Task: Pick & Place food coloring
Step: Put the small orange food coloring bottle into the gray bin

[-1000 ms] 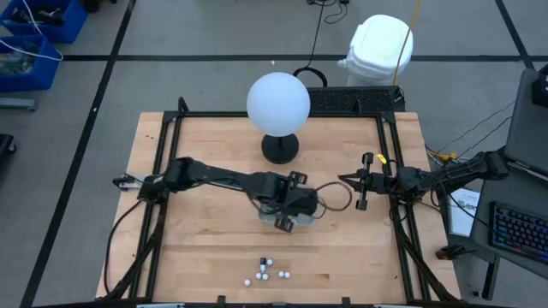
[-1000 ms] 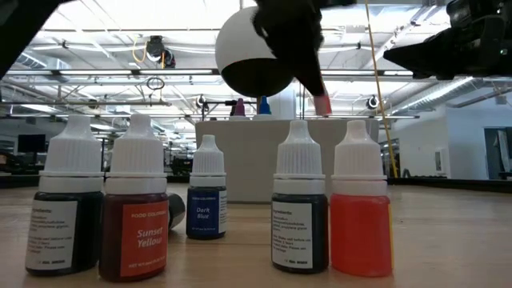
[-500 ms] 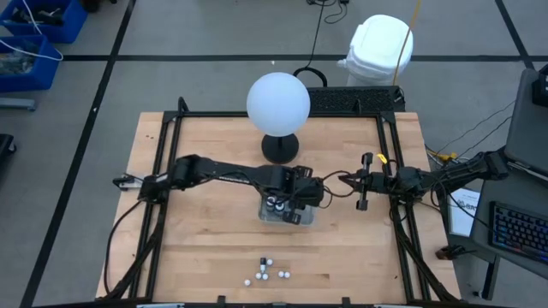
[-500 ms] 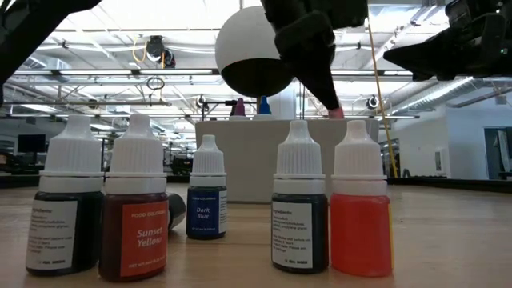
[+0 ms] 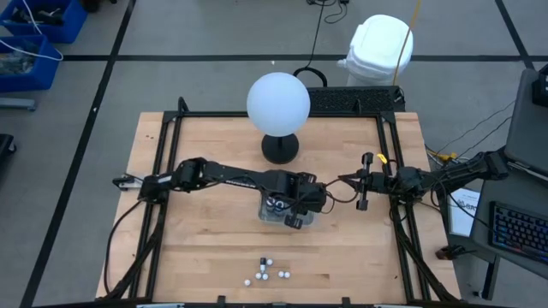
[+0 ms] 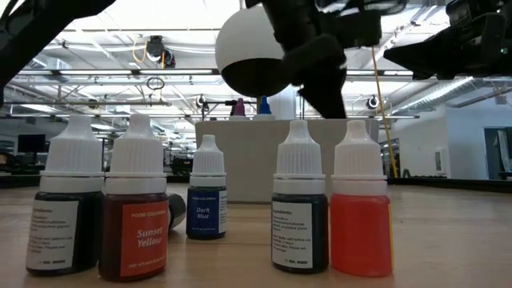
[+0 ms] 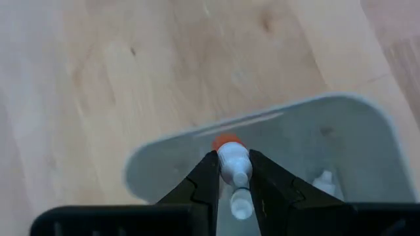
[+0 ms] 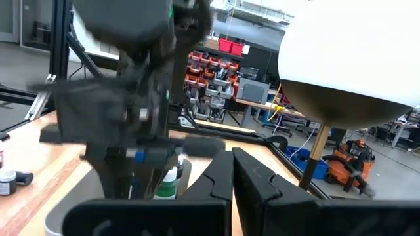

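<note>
Globe point(image 5: 278, 101) blocks behind the tray point(image 5: 285, 216) (front lies open).

An industrial lab hall: exposed ceiling trusses point(image 6: 96, 76), parts shelving point(image 8: 216, 72), taped floor point(image 5: 171, 58).

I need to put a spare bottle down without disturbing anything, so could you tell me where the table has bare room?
Bare wood lies on the left half of the table, between the left arm and the near edge, and again right of the bottle cluster. The middle is crowded: the left gripper hangs over the clear tray, with the globe lamp behind.
</note>
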